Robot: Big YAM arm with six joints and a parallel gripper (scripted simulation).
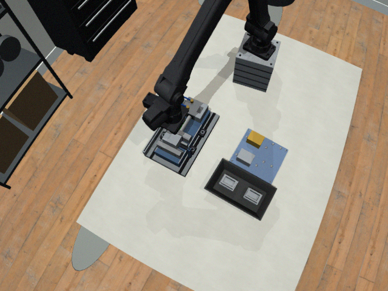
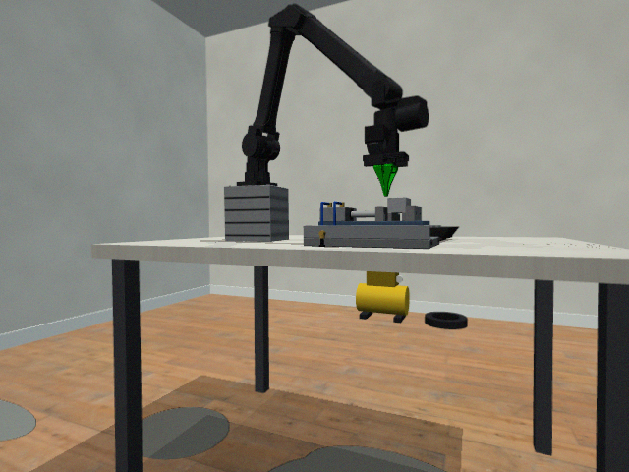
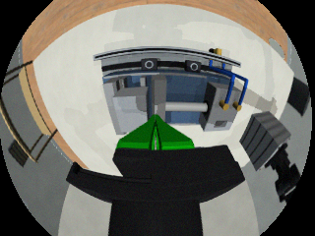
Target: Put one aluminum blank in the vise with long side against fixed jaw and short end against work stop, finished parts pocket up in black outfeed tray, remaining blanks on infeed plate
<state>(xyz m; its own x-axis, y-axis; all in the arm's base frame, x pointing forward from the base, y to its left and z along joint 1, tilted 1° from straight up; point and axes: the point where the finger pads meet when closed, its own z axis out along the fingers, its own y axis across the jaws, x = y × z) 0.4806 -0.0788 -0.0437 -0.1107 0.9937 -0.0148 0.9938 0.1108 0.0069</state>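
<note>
The vise (image 1: 181,139) sits on the left of the white mat, and its hose end block (image 1: 197,108) is toward the arm's base. A plain gray blank (image 1: 170,138) sits between the jaws at the end away from the hoses. It also shows in the side view (image 2: 398,205) and in the wrist view (image 3: 128,101). My gripper (image 2: 385,189) (image 3: 155,118) has green fingers that are shut and empty. It hangs a little above the vise, over the rod side of the blank. In the overhead view my wrist hides the fingers.
The blue infeed plate (image 1: 260,153) holds a yellow brass blank (image 1: 256,138) and a gray blank (image 1: 245,156) between its pins. The black outfeed tray (image 1: 240,188) holds two pocketed parts (image 1: 227,181) (image 1: 253,195), pockets up. The arm's base block (image 1: 254,67) stands at the back.
</note>
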